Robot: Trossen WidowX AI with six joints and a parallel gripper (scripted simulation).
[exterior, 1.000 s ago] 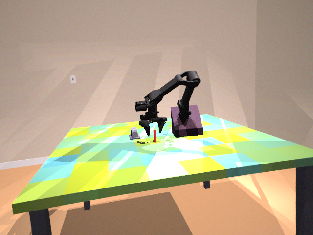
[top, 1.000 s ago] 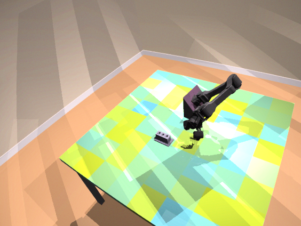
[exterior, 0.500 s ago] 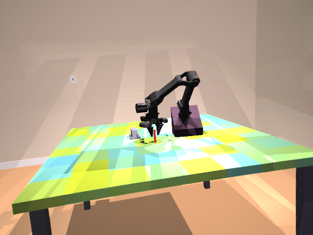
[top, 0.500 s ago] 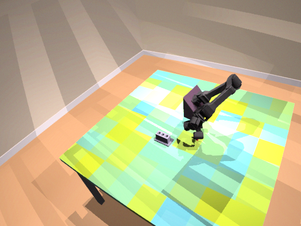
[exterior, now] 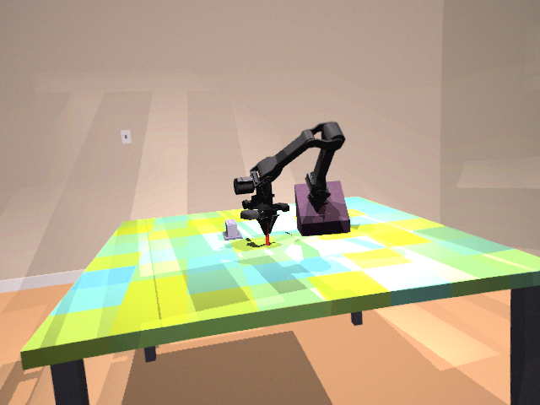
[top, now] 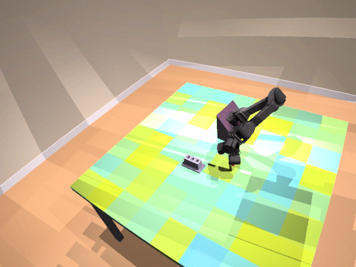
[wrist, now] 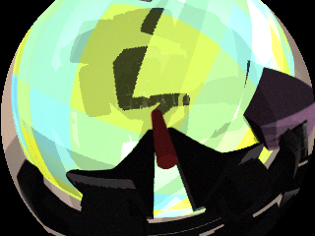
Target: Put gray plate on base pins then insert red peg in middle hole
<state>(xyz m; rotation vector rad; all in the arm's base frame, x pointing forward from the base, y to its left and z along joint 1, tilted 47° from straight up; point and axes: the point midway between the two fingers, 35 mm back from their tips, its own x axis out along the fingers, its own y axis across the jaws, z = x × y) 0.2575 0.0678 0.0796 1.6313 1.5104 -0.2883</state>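
Note:
My gripper (top: pixel 234 163) (exterior: pixel 267 232) (wrist: pixel 160 133) points down, low over the table, and is shut on the red peg. The red peg (exterior: pixel 267 240) (wrist: pixel 164 152) stands upright between the fingertips, its lower end at or very near the table top; only a speck of it shows in the top view. The gray plate (top: pixel 191 163) (exterior: pixel 230 228), a block with three holes on top, appears to lie flat on the wide-footed base (top: pixel 202 168) (exterior: pixel 233 238). The two pins cannot be made out. Plate and base stand a short way beside the gripper, apart from it.
The arm's purple mounting block (top: pixel 225 120) (exterior: pixel 323 213) (wrist: pixel 281 110) stands behind the gripper in the top view and to its right in the exterior view. The table (top: pixel 178 241) (exterior: pixel 174 305) has a patchwork top with dark shadows near the peg.

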